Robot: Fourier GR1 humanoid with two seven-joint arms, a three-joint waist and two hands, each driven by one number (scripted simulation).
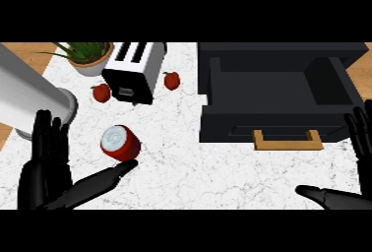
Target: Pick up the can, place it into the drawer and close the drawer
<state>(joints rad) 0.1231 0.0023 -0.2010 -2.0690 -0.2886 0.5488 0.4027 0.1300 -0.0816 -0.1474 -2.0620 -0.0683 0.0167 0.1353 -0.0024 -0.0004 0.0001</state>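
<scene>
— Can (120, 143) standing upright on the white marble table (181, 167), near left, pale top facing up, red body below.

— Touching anything?

— Sitting just beside the left robot hand (45, 170); thumb tip reaching up to the can's near edge, touching or nearly so, hard to tell. Fingers standing straight to the can's left, not wrapping it, so open.

— And the right robot hand (359, 147)?

— Showing at the right edge, fingers straight and pointing far, thumb stretching left along the near edge. Open too, holding nothing.

— Drawer (280, 93)?

— Standing pulled out at far right, black, hollow showing, wooden handle (288, 140) facing near. Well apart from the can.

— Anything else lying about?

— Toaster (134, 69) sitting far left of centre, two red tomatoes (102, 92) flanking it, one left, one right. Potted plant (87, 55) sitting at the far left corner. Grey cylinder (33, 98) slanting in from the left edge, just beyond the left fingers.
</scene>
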